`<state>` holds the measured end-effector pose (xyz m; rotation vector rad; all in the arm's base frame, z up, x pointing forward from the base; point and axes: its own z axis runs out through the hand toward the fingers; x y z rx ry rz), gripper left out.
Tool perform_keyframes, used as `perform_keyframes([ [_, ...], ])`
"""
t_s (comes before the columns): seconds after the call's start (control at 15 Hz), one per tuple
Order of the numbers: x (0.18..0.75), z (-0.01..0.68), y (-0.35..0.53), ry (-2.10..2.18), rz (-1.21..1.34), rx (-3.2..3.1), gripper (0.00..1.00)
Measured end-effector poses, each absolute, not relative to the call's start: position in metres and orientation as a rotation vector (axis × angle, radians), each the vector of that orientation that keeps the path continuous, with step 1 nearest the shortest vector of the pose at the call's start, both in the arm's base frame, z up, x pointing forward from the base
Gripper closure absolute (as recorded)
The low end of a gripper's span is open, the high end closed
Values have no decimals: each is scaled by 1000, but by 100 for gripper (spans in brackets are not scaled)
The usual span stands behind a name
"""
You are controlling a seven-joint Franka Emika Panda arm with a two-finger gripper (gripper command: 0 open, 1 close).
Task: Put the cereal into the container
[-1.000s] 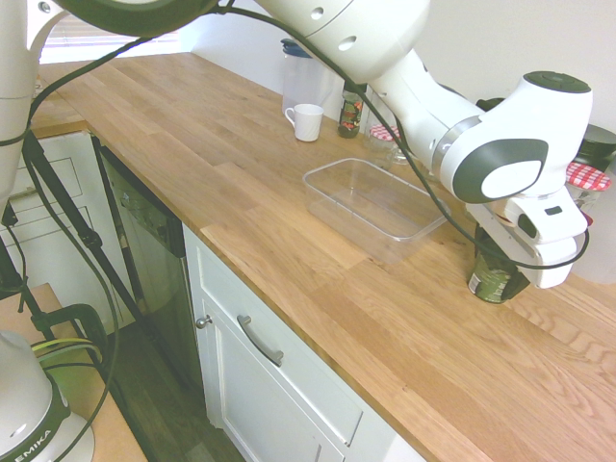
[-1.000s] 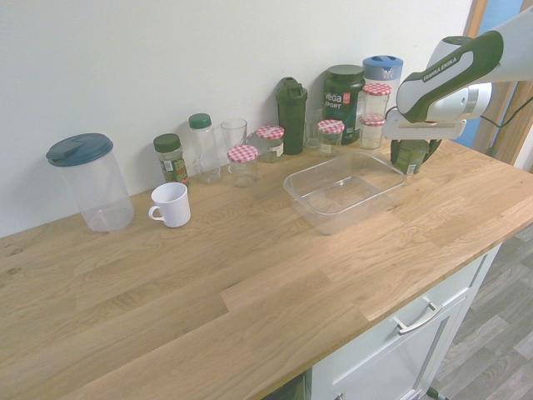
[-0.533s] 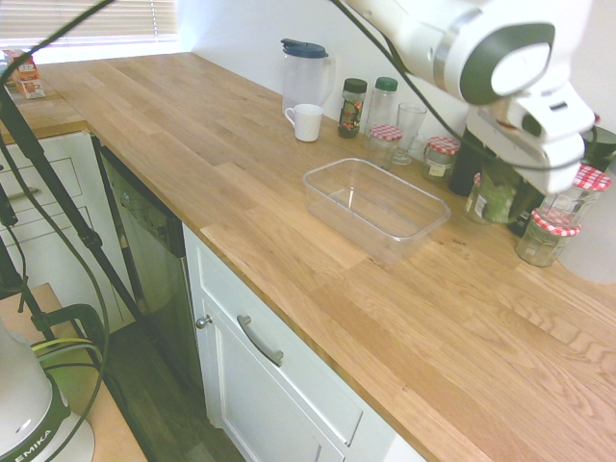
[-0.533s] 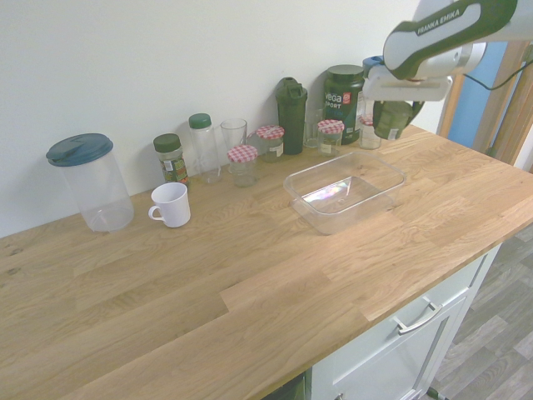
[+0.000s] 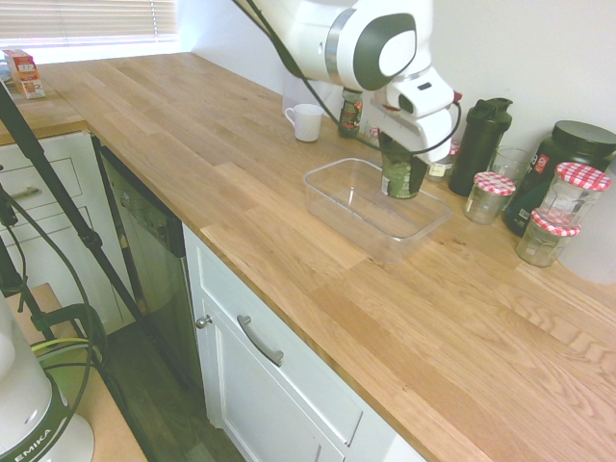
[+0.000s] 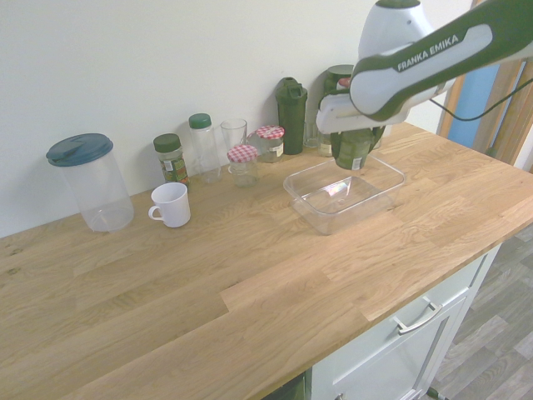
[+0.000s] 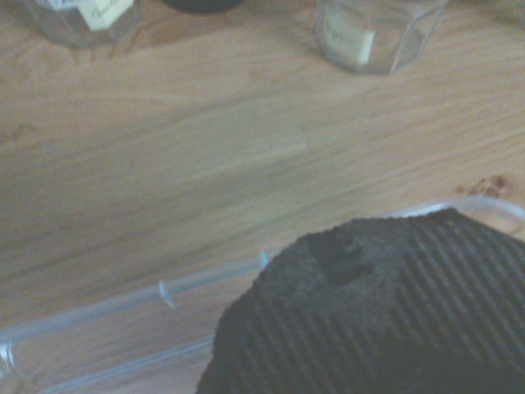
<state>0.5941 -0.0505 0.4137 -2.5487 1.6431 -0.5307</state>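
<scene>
The cereal (image 5: 401, 177) is a small glass jar with a dark green lid and a green label. My gripper (image 5: 405, 157) is shut on it from above and holds it upright, just inside the far side of the container (image 5: 339, 205). That container is a shallow clear plastic tub on the wooden counter. In the second exterior view the cereal (image 6: 351, 149) hangs under the gripper (image 6: 351, 138) over the back half of the container (image 6: 317, 206). The wrist view shows the jar's ribbed dark lid (image 7: 394, 304) above the container's rim (image 7: 164, 291).
Along the wall stand a white mug (image 5: 308, 121), a black shaker bottle (image 5: 478, 144), a dark tub (image 5: 563, 159) and jars with red-checked lids (image 5: 491, 195). A blue-lidded pitcher (image 6: 90, 182) and a drinking glass (image 6: 234, 133) stand further along. The counter's front edge runs well away from the container.
The arm lifted the cereal from the counter's far end near the checked-lid jars and swung it along the wall to above the container, then lowered it towards the tub.
</scene>
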Motion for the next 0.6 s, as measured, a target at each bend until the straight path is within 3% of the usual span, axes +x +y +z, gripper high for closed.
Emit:
perform_keyframes([
  [0.47, 596, 361, -40, 1643, -492, -2586, 100],
  [0.53, 598, 360, -41, 1646, -490, -2584, 0],
  [0.6, 598, 360, -41, 1648, -489, -2581, 0],
])
